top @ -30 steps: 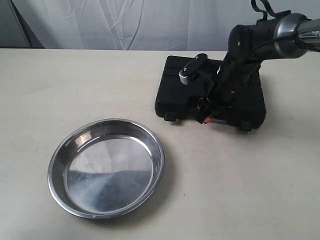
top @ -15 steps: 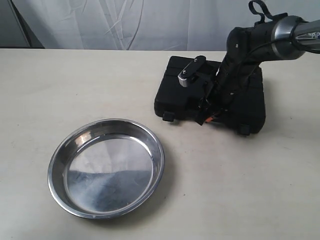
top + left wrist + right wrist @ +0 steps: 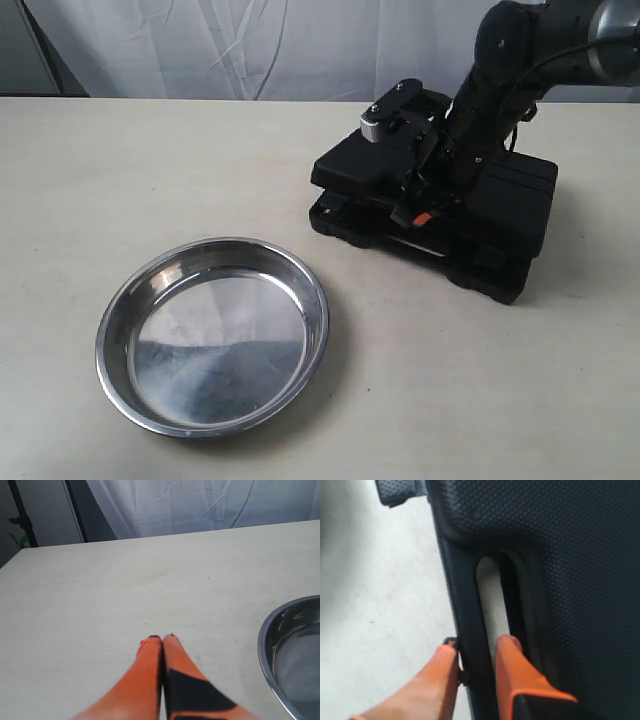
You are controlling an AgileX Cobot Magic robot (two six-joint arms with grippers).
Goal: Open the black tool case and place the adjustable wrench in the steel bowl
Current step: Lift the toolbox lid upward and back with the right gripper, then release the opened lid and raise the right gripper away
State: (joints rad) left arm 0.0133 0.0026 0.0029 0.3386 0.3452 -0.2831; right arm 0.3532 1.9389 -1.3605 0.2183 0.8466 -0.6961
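Observation:
The black tool case stands at the back right of the table with its lid raised a little off the base, a gap showing along the front. My right gripper is shut on the lid's carry handle; one orange finger is inside the handle slot and the other outside. The adjustable wrench is hidden inside the case. The steel bowl lies empty at the front left. In the left wrist view my left gripper is shut on nothing, above bare table beside the bowl's rim.
A white curtain hangs behind the table's far edge. The right arm's dark links lean over the case from the back right. A latch tab of the case sticks out at its edge.
The right gripper has risen with the case's handle, lifting the lid's front edge off the base. The case has also shifted and turned on the table. The bowl has not moved.

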